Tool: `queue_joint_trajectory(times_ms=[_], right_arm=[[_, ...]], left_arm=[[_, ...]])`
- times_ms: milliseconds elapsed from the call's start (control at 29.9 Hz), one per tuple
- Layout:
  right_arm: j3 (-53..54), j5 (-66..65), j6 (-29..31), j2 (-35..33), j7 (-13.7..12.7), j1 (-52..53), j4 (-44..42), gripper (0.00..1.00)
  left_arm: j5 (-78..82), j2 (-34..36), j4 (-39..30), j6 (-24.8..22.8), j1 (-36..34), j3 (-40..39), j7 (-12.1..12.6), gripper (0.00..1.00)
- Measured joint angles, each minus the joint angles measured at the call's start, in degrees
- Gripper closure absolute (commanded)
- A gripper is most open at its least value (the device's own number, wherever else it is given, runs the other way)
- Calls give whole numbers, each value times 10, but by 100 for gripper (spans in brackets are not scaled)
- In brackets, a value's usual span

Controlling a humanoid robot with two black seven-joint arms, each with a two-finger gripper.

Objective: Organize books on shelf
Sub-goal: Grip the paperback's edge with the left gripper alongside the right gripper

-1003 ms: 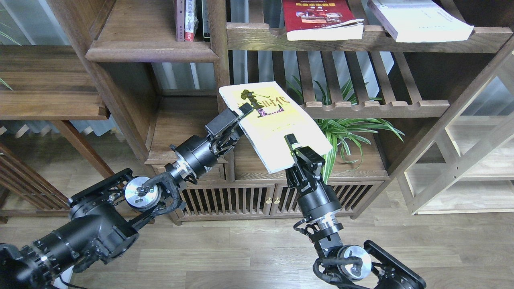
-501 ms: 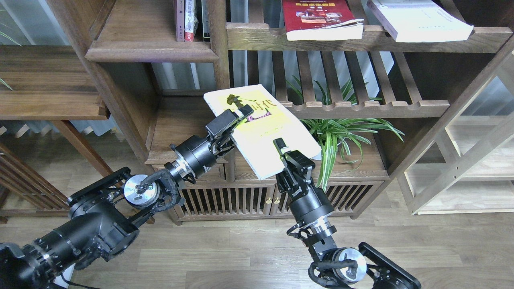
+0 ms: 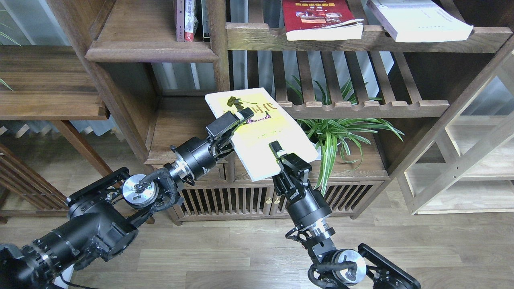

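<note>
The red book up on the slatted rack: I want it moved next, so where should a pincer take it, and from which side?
Grip the red book by its near edge, where the white page block overhangs the rack's front rail, coming from the front. It lies flat, cover up, so probably only that protruding edge lets fingers close above and below.

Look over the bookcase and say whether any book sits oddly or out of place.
Yes. The red book and the white book lie flat on the slatted rack, jutting over its front rail, while other books stand upright on the solid shelf. The yellow book hangs tilted between both grippers.
</note>
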Motion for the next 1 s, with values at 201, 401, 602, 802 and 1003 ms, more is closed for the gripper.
queue_joint_trajectory(times_ms=[201, 401, 602, 802, 1003], right_arm=[[0, 0, 0, 3, -7, 0, -1, 89], [0, 0, 0, 3, -10, 0, -1, 89], [-1, -1, 0, 4, -10, 1, -1, 87], [-1, -2, 0, 3, -15, 2, -2, 84], [-2, -2, 0, 3, -16, 4, -2, 62]], left_arm=[[0, 0, -5, -4, 7, 0, 0, 49], [0, 2, -14, -12, 16, 0, 0, 78], [-1, 3, -16, -14, 20, -3, 0, 85], [-1, 5, -17, -14, 21, -3, 0, 98], [0, 5, -19, -14, 23, -4, -1, 98]])
